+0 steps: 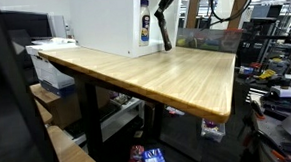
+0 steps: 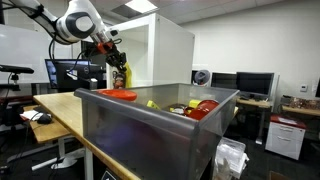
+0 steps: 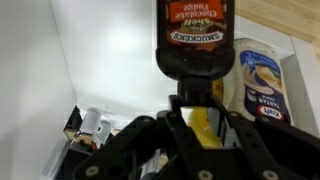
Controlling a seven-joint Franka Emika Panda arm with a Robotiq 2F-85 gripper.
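In the wrist view a dark brown Smucker's chocolate fudge bottle [image 3: 195, 40] fills the top middle. My gripper [image 3: 197, 108] is shut on its black cap end, which shows between the two black fingers [image 3: 226, 118]. In both exterior views the bottle [image 1: 165, 32] [image 2: 121, 76] hangs from the gripper [image 1: 165, 12] [image 2: 115, 62] just above the wooden table [image 1: 155, 75], close to the tall white box [image 1: 107, 21]. A white tartar sauce bottle [image 3: 260, 85] [image 1: 145, 26] stands right beside the held bottle, against the white box.
A grey plastic bin [image 2: 150, 130] stands near the camera in an exterior view and holds red [image 2: 120, 93] and yellow items. The white box [image 2: 165, 50] rises behind it. Desks with monitors [image 2: 255, 85] and shelves with clutter [image 1: 274, 44] surround the table.
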